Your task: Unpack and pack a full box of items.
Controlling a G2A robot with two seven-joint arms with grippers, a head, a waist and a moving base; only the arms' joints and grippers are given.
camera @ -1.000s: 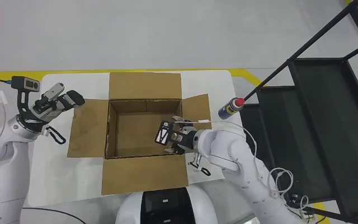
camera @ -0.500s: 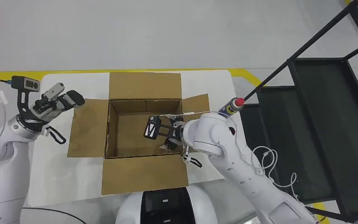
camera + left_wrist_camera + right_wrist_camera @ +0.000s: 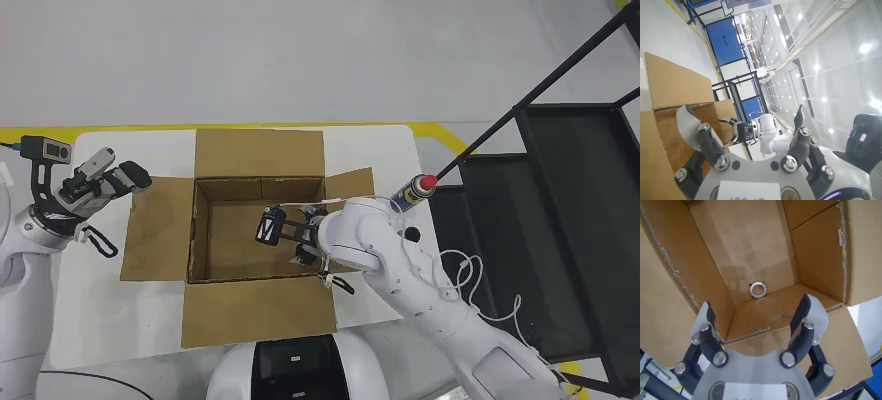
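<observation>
An open cardboard box [image 3: 258, 160] stands in the middle of the white table, all flaps folded outward. On its floor, close to a wall, lies a small metal ring [image 3: 757, 290]. My right gripper [image 3: 302, 235] hangs open over the right part of the box's inside, and in its own wrist view the right gripper [image 3: 757, 304] points down at the ring with nothing between its fingers. My left gripper [image 3: 126, 168] is held open and empty above the table, left of the box's left flap. In the left wrist view the left gripper [image 3: 743, 113] faces out across the hall, toward the right arm.
A blue spray can with a red cap [image 3: 412, 192] lies at the table's right edge, beyond the right flap. A black metal rack [image 3: 560, 200] stands to the right of the table. Bare table [image 3: 110, 310] shows in front of the left flap.
My right gripper has moved left, farther in over the box. The left arm has kept still.
</observation>
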